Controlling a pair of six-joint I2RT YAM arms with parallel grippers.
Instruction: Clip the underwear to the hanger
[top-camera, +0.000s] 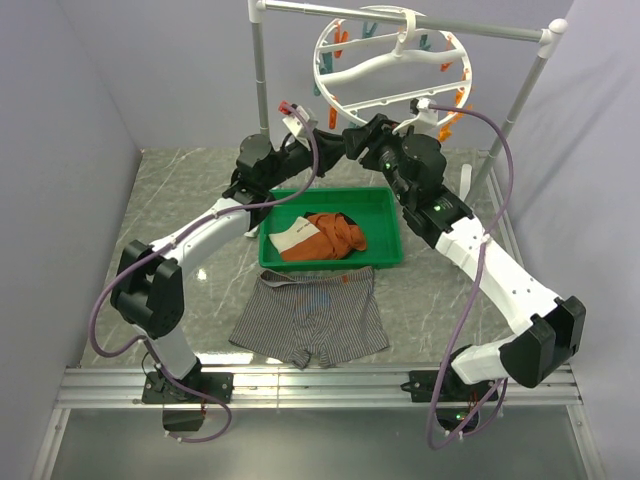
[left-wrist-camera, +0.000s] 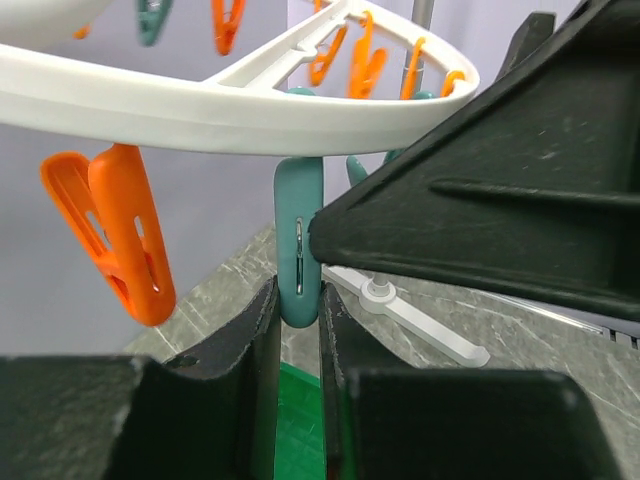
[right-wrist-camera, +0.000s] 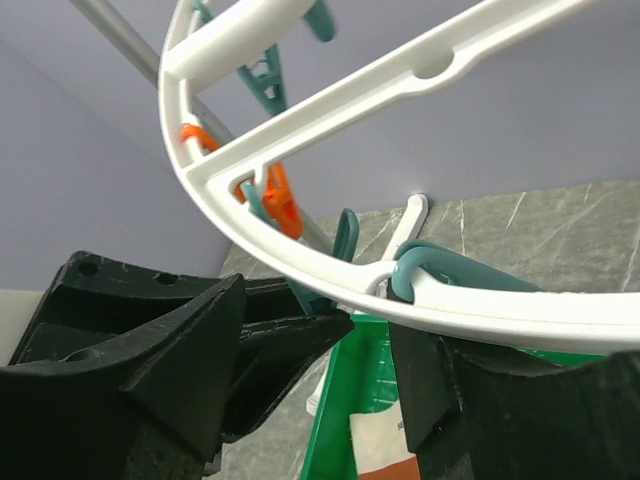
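The grey striped underwear (top-camera: 310, 320) lies flat on the table in front of the green tray, held by neither gripper. The white ring hanger (top-camera: 395, 60) hangs from the rack bar at the back. My left gripper (top-camera: 332, 138) is raised to the hanger's lower rim (left-wrist-camera: 250, 110) and is shut on the lower end of a teal clothespin (left-wrist-camera: 298, 240). An orange clothespin (left-wrist-camera: 115, 235) hangs to its left. My right gripper (top-camera: 362, 138) is open right beside it, its fingers (right-wrist-camera: 180, 340) under the hanger rim (right-wrist-camera: 330, 260), holding nothing.
A green tray (top-camera: 385, 205) holds an orange-rust garment (top-camera: 338, 232) and a white cloth (top-camera: 290, 238). The white tube rack (top-camera: 262, 70) stands at the back, with a foot (left-wrist-camera: 420, 320) on the marble table. Purple walls close in on both sides.
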